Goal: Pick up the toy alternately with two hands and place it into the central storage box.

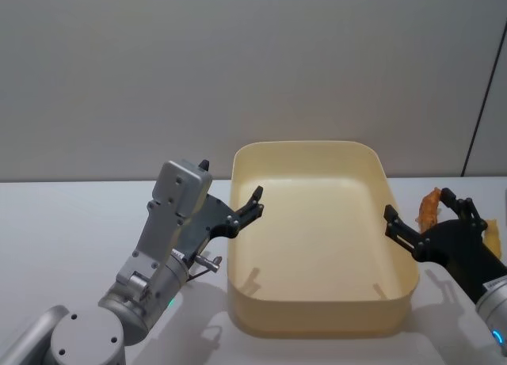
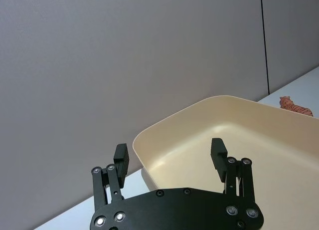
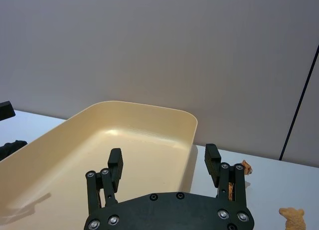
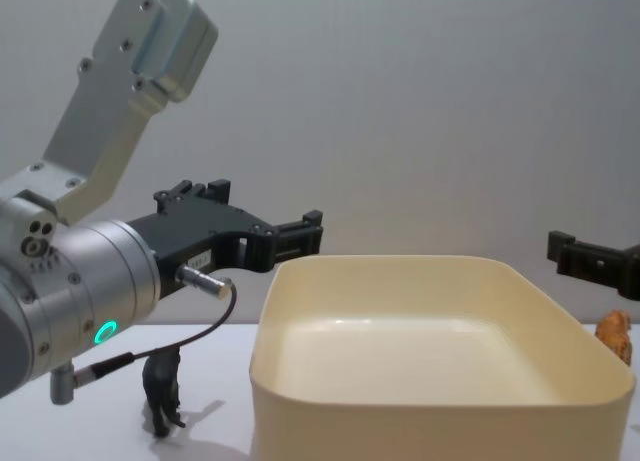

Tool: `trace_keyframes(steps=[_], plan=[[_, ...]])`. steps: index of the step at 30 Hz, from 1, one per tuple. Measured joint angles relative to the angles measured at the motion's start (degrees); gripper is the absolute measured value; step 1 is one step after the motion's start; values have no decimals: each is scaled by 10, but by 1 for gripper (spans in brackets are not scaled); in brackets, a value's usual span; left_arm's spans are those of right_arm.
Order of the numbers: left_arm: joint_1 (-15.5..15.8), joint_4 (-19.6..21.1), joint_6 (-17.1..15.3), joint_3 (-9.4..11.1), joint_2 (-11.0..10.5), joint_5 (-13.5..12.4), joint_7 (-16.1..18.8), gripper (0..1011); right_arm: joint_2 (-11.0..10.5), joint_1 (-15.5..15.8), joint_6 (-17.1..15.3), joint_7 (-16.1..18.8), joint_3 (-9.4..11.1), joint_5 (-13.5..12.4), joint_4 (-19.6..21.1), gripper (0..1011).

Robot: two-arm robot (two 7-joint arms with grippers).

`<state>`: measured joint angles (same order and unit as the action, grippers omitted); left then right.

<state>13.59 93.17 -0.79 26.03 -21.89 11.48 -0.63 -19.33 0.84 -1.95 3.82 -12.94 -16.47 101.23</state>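
The central storage box, a large cream-yellow tub, stands mid-table with nothing inside. My left gripper hovers open at the box's left rim, holding nothing; its fingers point toward the far left corner. On the other side my right gripper hangs open by the right rim, also holding nothing. Just beyond its fingertips an orange striped toy tiger stands on the table outside the box. In the chest view a small dark animal figure stands on the table left of the box, under my left arm.
A tan animal toy lies on the table right of the box, near my right arm. A grey wall closes off the back of the table. White tabletop runs along both sides of the box.
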Motion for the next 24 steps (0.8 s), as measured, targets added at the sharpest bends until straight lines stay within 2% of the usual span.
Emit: trace_keyframes(steps=[24], plan=[[0, 0, 0, 0, 0, 0, 0, 1001, 0, 0, 0, 0, 0, 0, 0, 1001]])
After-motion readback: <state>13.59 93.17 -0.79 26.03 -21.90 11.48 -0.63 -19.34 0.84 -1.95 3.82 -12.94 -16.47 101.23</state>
